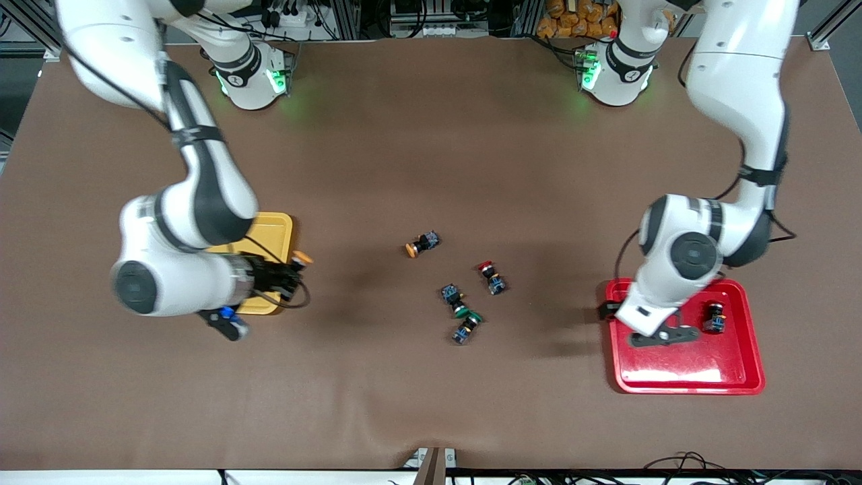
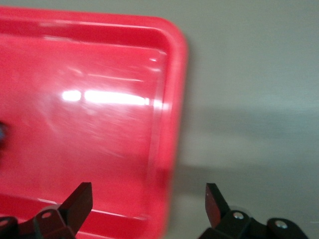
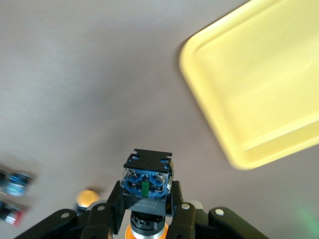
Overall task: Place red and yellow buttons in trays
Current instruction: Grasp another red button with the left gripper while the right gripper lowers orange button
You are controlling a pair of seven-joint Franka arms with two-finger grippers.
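My right gripper is shut on a yellow button, held just off the yellow tray's edge toward the table's middle. The arm hides much of that tray. My left gripper is open and holds nothing, over the rim of the red tray at the side toward the table's middle. One red button lies in the red tray. On the table's middle lie another yellow button and another red button.
Two green-capped buttons lie close together, nearer the front camera than the loose red button. Brown mat stretches bare between the arm bases and the loose buttons.
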